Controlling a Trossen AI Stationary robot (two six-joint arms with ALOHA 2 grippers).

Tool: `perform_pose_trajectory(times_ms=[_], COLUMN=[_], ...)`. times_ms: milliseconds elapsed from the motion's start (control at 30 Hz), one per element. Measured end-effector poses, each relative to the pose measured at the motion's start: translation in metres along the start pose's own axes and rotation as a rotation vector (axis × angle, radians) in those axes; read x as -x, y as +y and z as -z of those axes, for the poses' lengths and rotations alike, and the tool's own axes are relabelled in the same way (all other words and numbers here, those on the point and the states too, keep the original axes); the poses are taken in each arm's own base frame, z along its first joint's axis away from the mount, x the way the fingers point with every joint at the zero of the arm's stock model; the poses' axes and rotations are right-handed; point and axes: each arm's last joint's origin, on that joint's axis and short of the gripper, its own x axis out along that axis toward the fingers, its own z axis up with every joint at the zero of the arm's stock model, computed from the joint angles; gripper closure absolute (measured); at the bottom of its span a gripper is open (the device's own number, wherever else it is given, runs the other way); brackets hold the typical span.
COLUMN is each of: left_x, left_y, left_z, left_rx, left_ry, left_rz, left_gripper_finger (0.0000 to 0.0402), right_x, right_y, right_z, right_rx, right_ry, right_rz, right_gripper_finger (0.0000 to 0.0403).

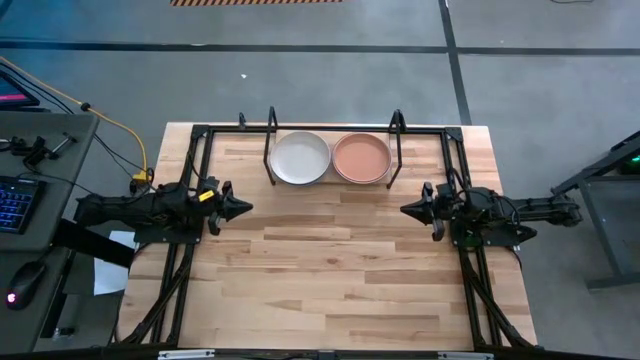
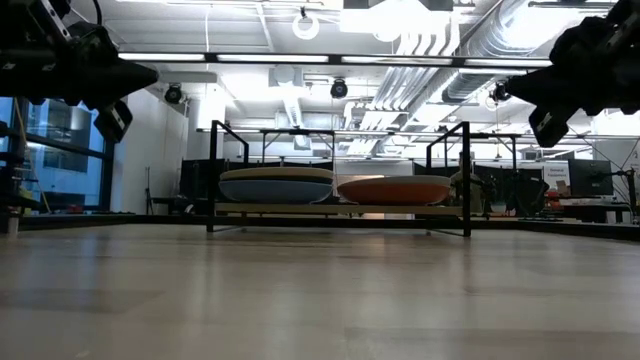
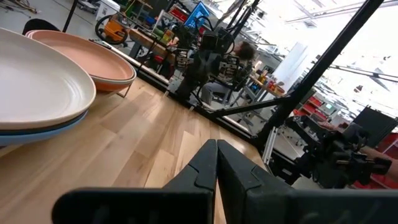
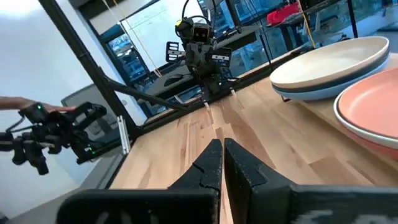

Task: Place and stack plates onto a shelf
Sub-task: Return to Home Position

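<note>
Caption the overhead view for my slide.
Cream round plate beside terracotta pink round plate on black-framed wooden shelf; left end effector and right end effector shut.

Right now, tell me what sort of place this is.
Likely a robotics lab in an industrial hall: bare ducts overhead, concrete floor, keyboard beside a table with left arm and right arm parked at its sides.

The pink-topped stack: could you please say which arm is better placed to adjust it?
Probably right: the right gripper waits nearer the pink plate; the left gripper sits beyond the cream plate.
</note>
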Motion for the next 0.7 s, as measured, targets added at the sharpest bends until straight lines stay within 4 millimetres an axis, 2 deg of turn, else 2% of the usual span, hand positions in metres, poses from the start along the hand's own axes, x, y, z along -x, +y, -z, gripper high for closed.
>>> perform_pose_trajectory(times_ms=[700], left_x=[-0.0001], left_y=[0.0], left_z=[0.0001], left_rx=[0.0], left_ry=[0.001], left_rz=[-0.001], left_gripper_finger=[0.0401], right_x=[0.0008], right_y=[0.0005], right_z=[-0.0008], right_rx=[-0.015], right_ry=[-0.011], right_rz=[-0.007], right_gripper_finger=[0.0403])
